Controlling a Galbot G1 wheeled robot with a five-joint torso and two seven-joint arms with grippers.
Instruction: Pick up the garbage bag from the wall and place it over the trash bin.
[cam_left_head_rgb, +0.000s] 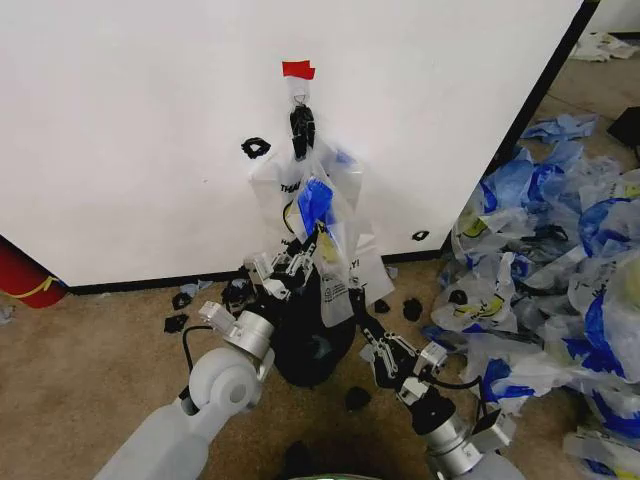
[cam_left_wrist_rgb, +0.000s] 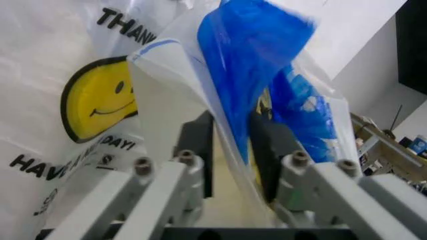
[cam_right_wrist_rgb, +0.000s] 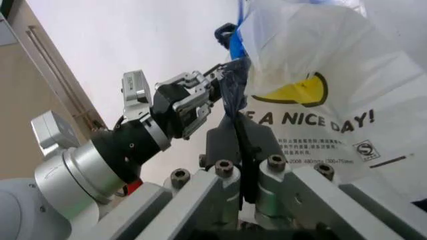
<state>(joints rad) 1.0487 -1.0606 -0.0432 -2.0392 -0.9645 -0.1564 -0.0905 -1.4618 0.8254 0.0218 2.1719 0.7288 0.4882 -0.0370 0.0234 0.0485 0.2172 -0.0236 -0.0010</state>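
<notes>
The garbage bag, white with a yellow smiley and blue handles, hangs from a small hook on the white wall, under red tape. My left gripper is closing on a blue handle and a fold of the bag; the plastic runs between its pads. My right gripper is at the bag's lower edge. In the right wrist view its fingers are pressed together on a thin fold of black plastic, with the left gripper just beyond. The black trash bin stands under the bag.
A heap of blue-and-white bags covers the floor on the right, close to my right arm. Small black scraps lie on the tan carpet around the bin. A red object sits at the wall's base on the far left.
</notes>
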